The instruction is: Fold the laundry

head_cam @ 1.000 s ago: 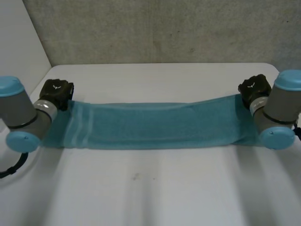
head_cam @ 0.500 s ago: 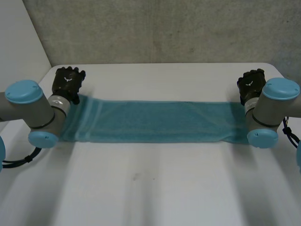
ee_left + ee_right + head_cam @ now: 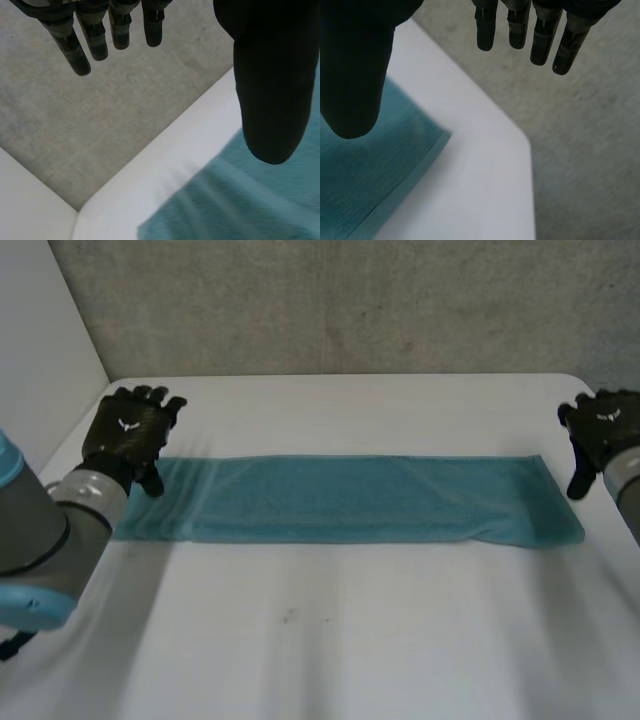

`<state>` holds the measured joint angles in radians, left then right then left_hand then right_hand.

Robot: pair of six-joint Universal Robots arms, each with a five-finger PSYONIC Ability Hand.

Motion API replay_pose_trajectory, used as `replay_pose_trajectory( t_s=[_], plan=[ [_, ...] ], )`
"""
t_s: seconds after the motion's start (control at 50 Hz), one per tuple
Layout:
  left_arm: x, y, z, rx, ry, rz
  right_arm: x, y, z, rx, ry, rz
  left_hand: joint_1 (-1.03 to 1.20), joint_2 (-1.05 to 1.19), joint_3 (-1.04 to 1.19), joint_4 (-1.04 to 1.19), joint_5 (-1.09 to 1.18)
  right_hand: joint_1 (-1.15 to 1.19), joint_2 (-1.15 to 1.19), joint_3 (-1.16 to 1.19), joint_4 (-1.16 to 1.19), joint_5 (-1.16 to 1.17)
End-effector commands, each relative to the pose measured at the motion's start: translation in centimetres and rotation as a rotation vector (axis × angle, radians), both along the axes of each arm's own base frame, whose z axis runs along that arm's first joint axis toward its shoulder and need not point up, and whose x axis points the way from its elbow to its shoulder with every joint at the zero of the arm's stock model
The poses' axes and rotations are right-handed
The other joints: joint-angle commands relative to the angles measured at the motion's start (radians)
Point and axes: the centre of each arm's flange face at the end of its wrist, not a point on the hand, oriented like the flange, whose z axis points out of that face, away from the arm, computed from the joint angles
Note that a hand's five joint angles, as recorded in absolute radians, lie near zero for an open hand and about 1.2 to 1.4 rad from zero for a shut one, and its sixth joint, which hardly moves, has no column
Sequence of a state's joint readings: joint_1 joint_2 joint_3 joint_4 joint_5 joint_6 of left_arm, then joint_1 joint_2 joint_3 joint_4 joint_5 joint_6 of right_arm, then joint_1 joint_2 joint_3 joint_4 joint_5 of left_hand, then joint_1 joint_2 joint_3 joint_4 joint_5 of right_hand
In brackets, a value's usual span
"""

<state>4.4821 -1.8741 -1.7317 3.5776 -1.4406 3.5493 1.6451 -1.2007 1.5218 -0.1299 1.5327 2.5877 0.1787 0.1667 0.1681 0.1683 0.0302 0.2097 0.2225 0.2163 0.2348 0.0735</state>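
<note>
The white worktop carries a long teal terry towel, lying flat as a narrow strip across its middle, between the two arms. The black left hand hovers at the strip's far left corner, fingers straight and released, grasping nothing. The black right hand is just beyond the right end, fingers likewise straight and empty.

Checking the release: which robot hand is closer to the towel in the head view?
The left robot hand: its thumb overlaps one end of the teal towel, while the right robot hand sits just beyond the other end, over the white table.
</note>
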Motion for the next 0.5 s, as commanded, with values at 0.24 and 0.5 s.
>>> replay_pose_trajectory(
  t_s=[0.24,0.5],
  plan=[
    [0.3,2.7,-1.1,0.149,0.245,0.007,-3.5,-1.5,-7.2,0.200,-0.157,0.082,-0.004,0.008,0.006,0.006,-0.030,0.433,0.420,0.427,0.408,0.395],
    [0.5,2.8,-1.5,0.163,0.244,0.015,-4.2,-2.1,-8.6,0.228,-0.164,0.065,-0.004,0.008,0.006,0.006,-0.030,0.436,0.423,0.429,0.411,0.398]
  ],
)
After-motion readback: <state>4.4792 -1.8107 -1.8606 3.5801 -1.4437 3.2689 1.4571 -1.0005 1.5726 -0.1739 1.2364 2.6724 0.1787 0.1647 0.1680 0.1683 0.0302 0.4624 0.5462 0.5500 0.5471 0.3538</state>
